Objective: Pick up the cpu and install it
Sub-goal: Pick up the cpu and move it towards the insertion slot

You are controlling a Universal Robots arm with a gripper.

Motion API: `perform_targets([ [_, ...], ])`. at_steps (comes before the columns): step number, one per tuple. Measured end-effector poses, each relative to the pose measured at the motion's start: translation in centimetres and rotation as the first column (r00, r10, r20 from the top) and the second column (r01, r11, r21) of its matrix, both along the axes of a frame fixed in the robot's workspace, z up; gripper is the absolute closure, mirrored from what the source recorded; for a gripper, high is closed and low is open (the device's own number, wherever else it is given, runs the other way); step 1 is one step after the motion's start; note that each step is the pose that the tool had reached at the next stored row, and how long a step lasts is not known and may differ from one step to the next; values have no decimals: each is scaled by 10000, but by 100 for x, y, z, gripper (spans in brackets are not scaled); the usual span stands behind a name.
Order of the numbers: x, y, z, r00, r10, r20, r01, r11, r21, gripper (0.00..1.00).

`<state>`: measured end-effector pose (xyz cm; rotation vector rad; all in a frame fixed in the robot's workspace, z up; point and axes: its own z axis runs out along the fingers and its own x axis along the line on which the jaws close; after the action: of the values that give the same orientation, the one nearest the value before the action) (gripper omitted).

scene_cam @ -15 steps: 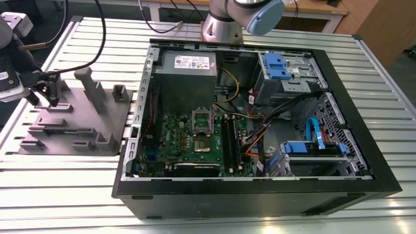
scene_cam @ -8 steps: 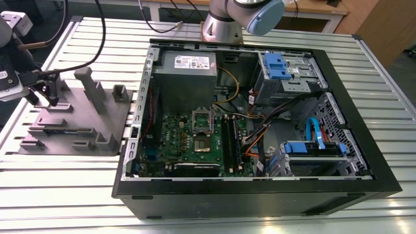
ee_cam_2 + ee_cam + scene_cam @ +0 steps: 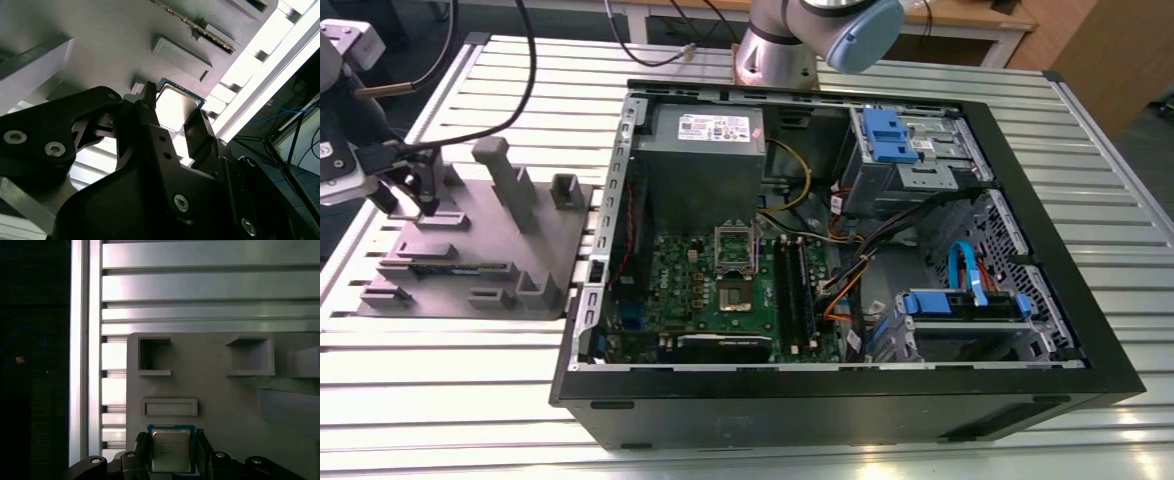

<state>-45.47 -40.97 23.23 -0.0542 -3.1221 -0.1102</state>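
The cpu (image 3: 170, 450), a small square chip with a silvery top and green rim, sits between my gripper's two black fingers in both wrist views, just over the grey holder block (image 3: 225, 400). My gripper (image 3: 171, 436) is shut on the cpu (image 3: 175, 105), one finger against each of two opposite edges. In the exterior view my gripper (image 3: 411, 200) hangs over the end of the holder block (image 3: 480, 250) at the exterior view's left. The open socket (image 3: 734, 250) lies on the green motherboard inside the computer case (image 3: 607, 300).
Upright posts (image 3: 500, 175) rise from the holder block beside my gripper. Black memory sticks (image 3: 794, 290) stand to the exterior view's right of the socket. Cables, blue drive bays (image 3: 887, 135) and a power supply (image 3: 703, 135) crowd the case. The arm's base (image 3: 781, 50) stands behind it.
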Motion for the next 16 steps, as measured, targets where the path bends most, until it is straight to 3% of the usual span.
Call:
perform_targets([
  [16,0,8,62,10000,-1,0,1,10000,1,53],
])
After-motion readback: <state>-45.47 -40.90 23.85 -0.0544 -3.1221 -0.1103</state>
